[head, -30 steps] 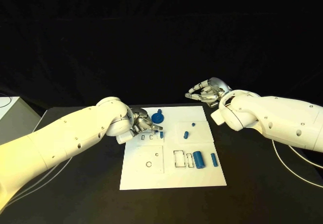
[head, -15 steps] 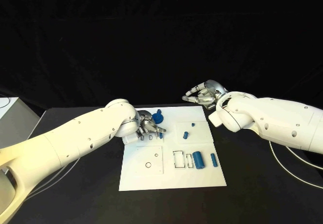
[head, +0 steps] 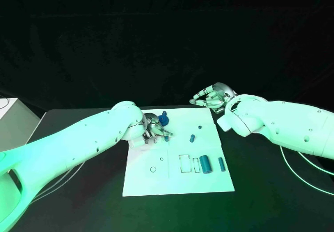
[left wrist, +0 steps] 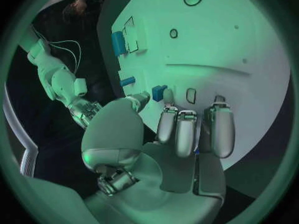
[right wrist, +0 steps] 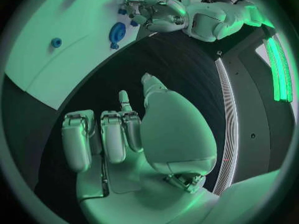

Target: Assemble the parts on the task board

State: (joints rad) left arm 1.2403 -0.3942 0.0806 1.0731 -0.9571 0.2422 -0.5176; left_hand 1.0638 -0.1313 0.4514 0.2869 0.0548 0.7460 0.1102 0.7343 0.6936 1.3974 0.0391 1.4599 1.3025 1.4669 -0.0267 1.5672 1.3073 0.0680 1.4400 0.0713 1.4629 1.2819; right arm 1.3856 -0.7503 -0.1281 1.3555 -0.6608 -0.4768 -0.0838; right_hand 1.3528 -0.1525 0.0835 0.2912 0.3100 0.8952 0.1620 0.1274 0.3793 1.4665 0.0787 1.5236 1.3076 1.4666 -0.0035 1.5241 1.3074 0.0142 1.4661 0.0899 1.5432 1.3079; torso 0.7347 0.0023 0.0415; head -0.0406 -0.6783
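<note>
The white task board (head: 177, 181) lies mid-table. My left hand (head: 154, 128) hovers over its far left part, fingers stretched down side by side, thumb apart. A small blue part (left wrist: 159, 92) stands on the board just past the thumb tip and fingertips (left wrist: 177, 119); no grip on it shows. A round blue part (head: 164, 119) sits just beyond that hand. A blue cylinder (head: 206, 164) and a blue pin (head: 221, 164) lie at the board's right, and two small blue pieces (head: 192, 138) lie farther back. My right hand (head: 212, 96) floats past the board's far right corner, fingers curled in on nothing.
Empty rectangular slots (head: 185, 163) and a round hole (head: 153, 169) mark the board's near half. A pale box (head: 10, 118) stands at the table's left edge. Bare black table surrounds the board.
My left forearm has swung in closer over the board's left edge, the hand staying by the small blue part. The right hand has drifted slightly inward.
</note>
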